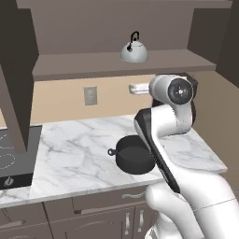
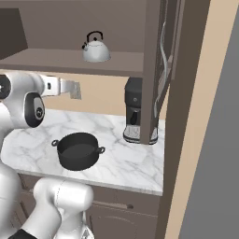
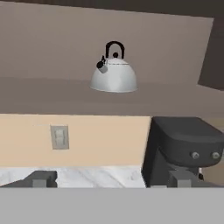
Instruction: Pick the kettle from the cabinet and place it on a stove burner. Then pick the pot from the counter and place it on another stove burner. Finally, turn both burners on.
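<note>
**A:** ok so what's actually in the kitchen? counting it up: one kettle [image 1: 134, 50], sitting upright on the open shelf of the cabinet [image 1: 116, 64], spout to the left, black handle arching over the top. Nothing else on that shelf that I can see.

**B:** yep, one kettle. And one pot [image 2: 78, 150], dark, no lid, on the counter [image 1: 79, 154], well below the kettle and nearer to us. I count two little loop handles on it in the right base view, one each side.

**A:** one coffee machine [image 2: 134, 116] too, at the far right of the counter against the wall, partly tucked behind an open cabinet door [image 2: 156, 70]. Pot and machine are apart, not touching.

**B:** one wall outlet [image 1: 90, 95] on the beige backsplash, under the shelf, left of the kettle.

**A:** stove's at the far left, the cooktop [image 1: 18, 158] sits flush beside the marble. I can make out parts of two white burner rings and one knob at its near edge; the rest is cut off by the frame.

**B:** and the gripper [image 3: 111, 179]? In the hand view I see two finger tips [image 3: 41, 178] at the bottom, spread wide apart, nothing between them. It's up above the counter, below shelf level, pointed at the back wall with the kettle higher up ahead of it.

**A:** agreed, fingers wide, holding nothing, well clear of kettle and pot.
</note>
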You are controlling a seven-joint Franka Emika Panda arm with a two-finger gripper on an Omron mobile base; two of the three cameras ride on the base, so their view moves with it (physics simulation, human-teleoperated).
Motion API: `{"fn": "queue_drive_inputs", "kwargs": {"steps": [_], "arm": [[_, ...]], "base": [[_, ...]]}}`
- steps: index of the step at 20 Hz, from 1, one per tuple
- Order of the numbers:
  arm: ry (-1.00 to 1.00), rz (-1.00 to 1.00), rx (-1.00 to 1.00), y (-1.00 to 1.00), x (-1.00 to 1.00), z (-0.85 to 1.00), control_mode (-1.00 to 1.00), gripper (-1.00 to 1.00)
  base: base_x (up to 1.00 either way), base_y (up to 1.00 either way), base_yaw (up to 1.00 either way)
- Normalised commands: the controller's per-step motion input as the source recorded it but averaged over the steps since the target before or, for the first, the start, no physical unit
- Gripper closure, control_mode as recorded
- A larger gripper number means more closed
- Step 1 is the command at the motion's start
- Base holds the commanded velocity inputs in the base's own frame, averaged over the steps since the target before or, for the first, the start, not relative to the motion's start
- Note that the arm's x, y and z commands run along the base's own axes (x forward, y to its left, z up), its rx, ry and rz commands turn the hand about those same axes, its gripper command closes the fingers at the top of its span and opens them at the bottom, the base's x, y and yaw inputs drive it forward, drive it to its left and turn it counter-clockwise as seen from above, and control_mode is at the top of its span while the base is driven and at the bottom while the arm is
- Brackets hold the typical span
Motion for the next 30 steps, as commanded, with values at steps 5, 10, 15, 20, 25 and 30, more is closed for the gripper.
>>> {"fn": "queue_drive_inputs", "kwargs": {"steps": [5,10,15,20,25,30], "arm": [[-0.27,-0.06,0.0,0.17,0.0,0.58,-1.0,-1.0],[-0.13,-0.03,0.0,0.03,0.0,0.57,-1.0,-1.0],[-0.02,0.0,0.0,0.0,0.02,0.46,-1.0,-1.0],[0.01,0.0,0.0,0.02,0.04,0.09,-1.0,-1.0],[0.0,0.0,0.0,0.0,0.06,0.08,-1.0,-1.0],[0.0,0.0,0.0,0.0,0.01,0.0,-1.0,-1.0]], "base": [[0.0,0.0,0.0],[0.0,0.0,0.0],[0.0,0.0,0.0],[0.0,0.0,0.0],[0.0,0.0,0.0],[0.0,0.0,0.0]]}}
